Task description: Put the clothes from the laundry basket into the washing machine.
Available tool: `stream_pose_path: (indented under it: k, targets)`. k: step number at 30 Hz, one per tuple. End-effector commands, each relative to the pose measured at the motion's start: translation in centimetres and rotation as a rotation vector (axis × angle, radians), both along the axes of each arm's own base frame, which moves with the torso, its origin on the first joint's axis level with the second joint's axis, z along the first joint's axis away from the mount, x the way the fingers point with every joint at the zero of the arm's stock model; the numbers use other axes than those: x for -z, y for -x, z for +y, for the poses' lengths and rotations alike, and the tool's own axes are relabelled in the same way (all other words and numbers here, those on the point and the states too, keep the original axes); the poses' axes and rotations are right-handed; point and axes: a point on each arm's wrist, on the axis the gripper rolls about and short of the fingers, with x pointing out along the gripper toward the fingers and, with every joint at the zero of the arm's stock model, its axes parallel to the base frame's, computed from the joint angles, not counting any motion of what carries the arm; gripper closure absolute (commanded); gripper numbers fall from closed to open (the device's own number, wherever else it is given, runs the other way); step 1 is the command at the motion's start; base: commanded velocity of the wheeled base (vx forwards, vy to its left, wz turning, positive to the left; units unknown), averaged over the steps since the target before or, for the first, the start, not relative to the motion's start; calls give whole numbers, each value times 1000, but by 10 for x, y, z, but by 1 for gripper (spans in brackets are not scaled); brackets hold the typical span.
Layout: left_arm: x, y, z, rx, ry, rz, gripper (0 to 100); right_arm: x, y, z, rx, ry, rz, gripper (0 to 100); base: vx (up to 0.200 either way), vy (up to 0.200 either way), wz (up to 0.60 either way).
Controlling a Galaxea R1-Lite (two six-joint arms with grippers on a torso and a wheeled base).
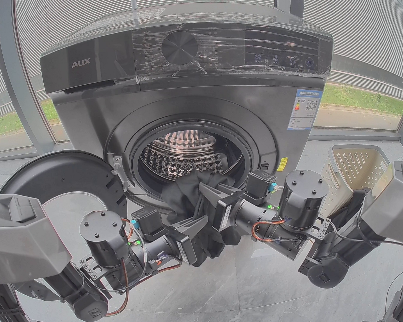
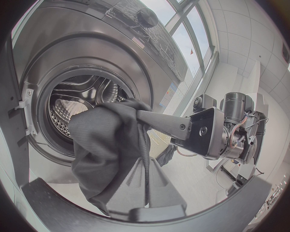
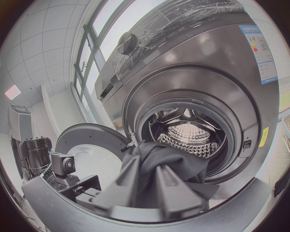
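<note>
So both grippers are at the same dark garment (image 1: 185,199) right in front of the washing machine (image 1: 99,110) opening. The left gripper (image 1: 198,228) is clamped on it just below the opening, and the right gripper (image 1: 210,195) is opening to let go of it at the lower rim.

Only the top of the cloth lies over the rim toward the drum (image 1: 183,155). The bulk hangs outside, below the opening.

My worry is that if they both let go here, the weight outside probably drags the whole thing off the rim onto the floor. A trailing end could also snag on the rim or get in the way of the door (image 1: 57,177), which stands open beside the opening.

There looks to be more dark cloth in the laundry basket (image 1: 355,167), on the opening's far side from the door.
</note>
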Motion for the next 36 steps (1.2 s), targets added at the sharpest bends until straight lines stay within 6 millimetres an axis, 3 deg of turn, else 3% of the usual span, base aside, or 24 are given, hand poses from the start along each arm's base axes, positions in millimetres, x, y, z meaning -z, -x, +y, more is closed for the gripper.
stream_pose_path:
  k: [1,11,18,23,36]
  targets:
    - [-9,0,1,-2,23,-28,100,2,-3,-4,14,6,5,0,0,0,0]
    - [-16,-5,2,-24,44,-50,100,5,-9,-16,50,25,12,0,0,0,0]
    - [-28,-13,-1,-103,84,-95,100,11,-23,-45,139,48,32,0,0,0,0]
    - [-38,-8,2,-113,98,-122,100,22,-23,-63,174,91,30,0,0,0,0]
    - [-76,19,24,-102,155,-231,100,47,-4,-71,145,161,118,0,0,0,0]
